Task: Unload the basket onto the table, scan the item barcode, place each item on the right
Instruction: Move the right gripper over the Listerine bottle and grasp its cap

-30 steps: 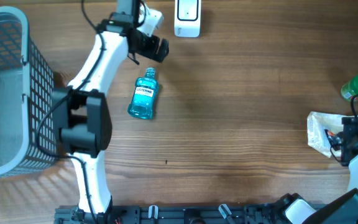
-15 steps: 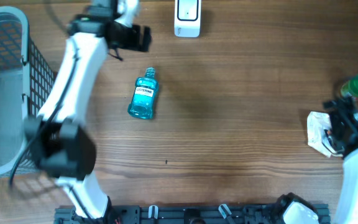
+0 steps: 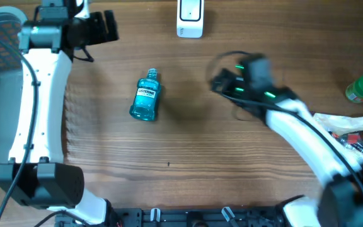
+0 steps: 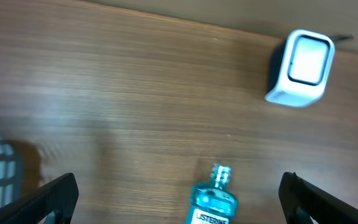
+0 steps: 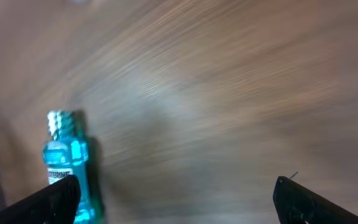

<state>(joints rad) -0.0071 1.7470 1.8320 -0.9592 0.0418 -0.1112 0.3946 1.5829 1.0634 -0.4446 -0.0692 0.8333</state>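
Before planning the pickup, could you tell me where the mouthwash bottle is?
Overhead, the mouthwash bottle lies flat on the table, left of centre, nearer the robot than the white scanner and slightly to its left.

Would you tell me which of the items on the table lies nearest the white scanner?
The blue Listerine mouthwash bottle; the green-capped container and the packet lie far off at the right edge.

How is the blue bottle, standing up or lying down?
Lying down. The bottle rests on its side on the table, its label facing up and its whole length showing from above.
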